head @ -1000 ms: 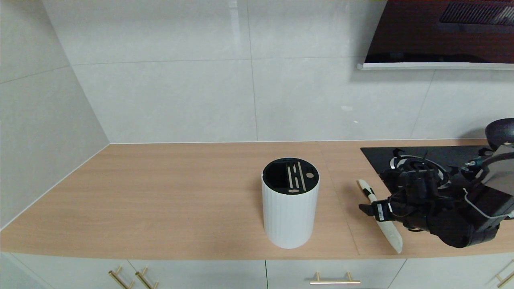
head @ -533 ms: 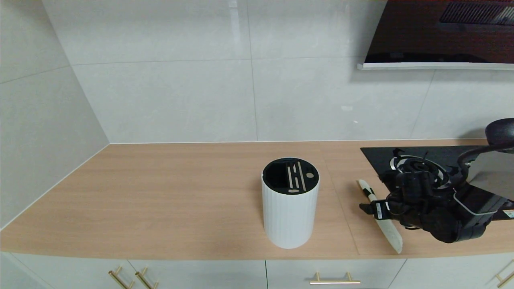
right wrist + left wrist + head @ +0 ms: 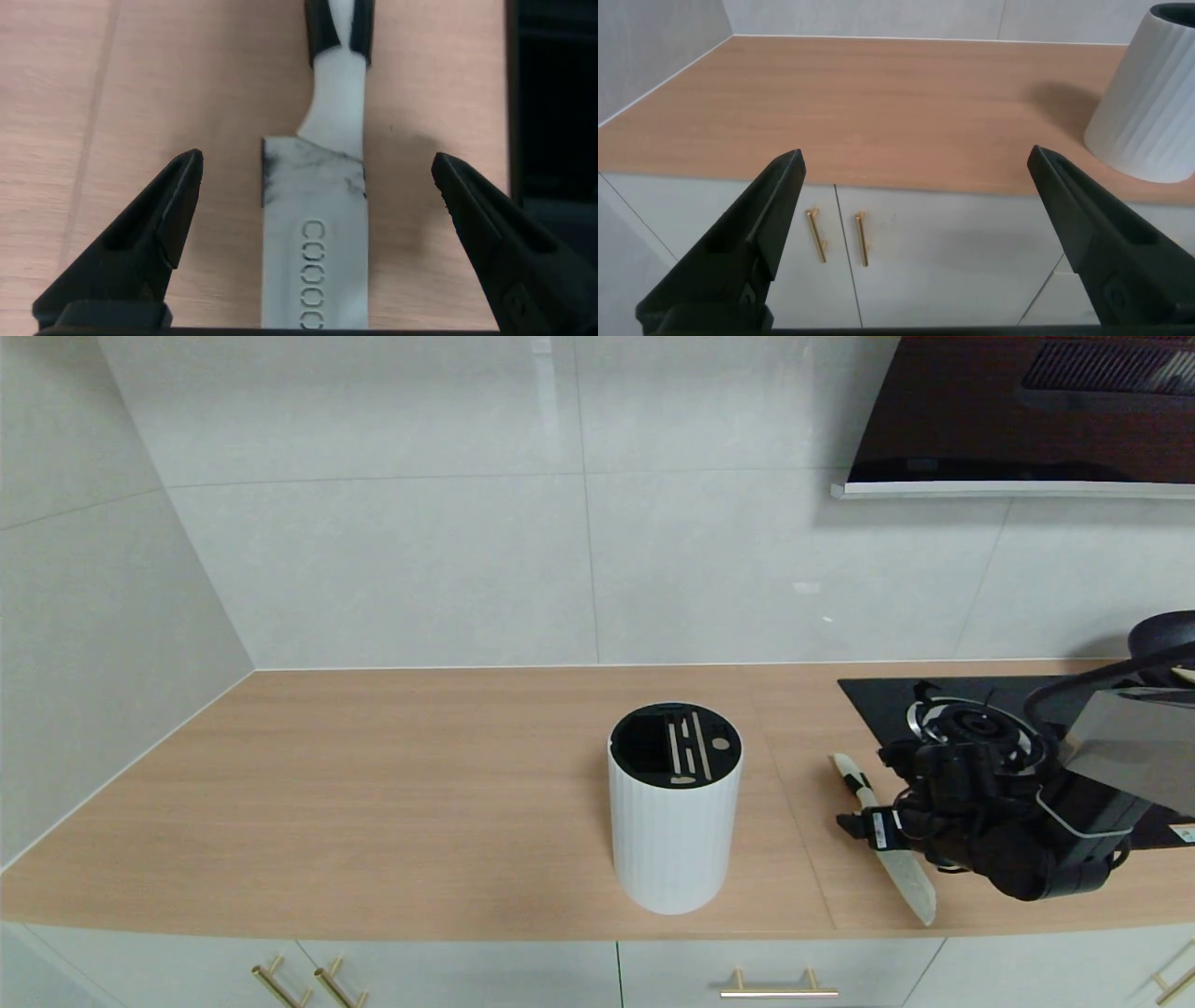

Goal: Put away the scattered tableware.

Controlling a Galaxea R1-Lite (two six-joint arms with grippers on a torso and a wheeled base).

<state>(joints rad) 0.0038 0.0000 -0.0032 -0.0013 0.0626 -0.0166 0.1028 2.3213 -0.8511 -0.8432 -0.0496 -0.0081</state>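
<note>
Fingers (image 3: 154, 238) of my right gripper (image 3: 313, 173) were spread open, one each side of white knife with black-banded handle (image 3: 313, 252), flat on light wooden counter (image 3: 420, 784) between tall white ribbed holder (image 3: 672, 821) and black stove (image 3: 878, 695). Step: grabbing knife. Next, I think: lower, squeeze, lift. Also open: left gripper (image 3: 913, 159).

Surface (image 3: 420, 784): light wood-grain worktop.
Walls: large pale grey glossy tiles (image 3: 392, 569) along the rear edge; a matching side wall (image 3: 84, 616) meets them at the rear left corner.
Hob (image 3: 873, 695): black glass, set in at the right end, with a metal burner ring (image 3: 971, 719).
Hood (image 3: 1018, 420): dark glass, above the hob.
Cabinets (image 3: 467, 975): white doors below the front edge, with brass bar handles (image 3: 778, 989).
</note>
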